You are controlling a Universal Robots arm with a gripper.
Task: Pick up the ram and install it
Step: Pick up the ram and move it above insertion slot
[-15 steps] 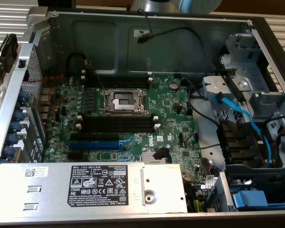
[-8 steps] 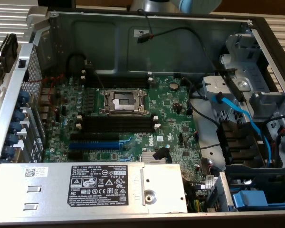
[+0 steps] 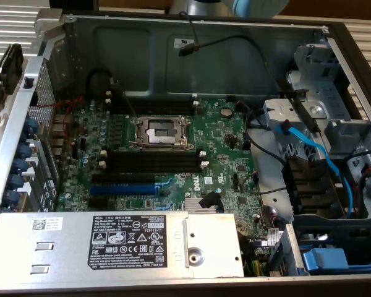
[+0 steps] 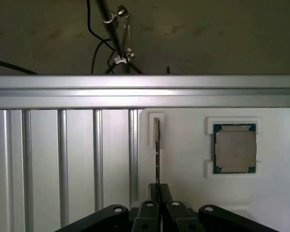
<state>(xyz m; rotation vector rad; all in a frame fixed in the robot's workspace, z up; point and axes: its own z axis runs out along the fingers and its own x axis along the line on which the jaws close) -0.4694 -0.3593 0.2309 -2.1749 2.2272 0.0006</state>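
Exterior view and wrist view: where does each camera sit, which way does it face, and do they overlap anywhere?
Exterior view: from above, looking steeply down into the open computer case at the motherboard and its black memory slots; a bit of the arm shows at the picture's top edge.
Wrist view: on the wrist, looking down past the pincer, shut on the edge-on ram, onto a white tray holding a CPU.
Shared: apparently the ribbed aluminium bench.
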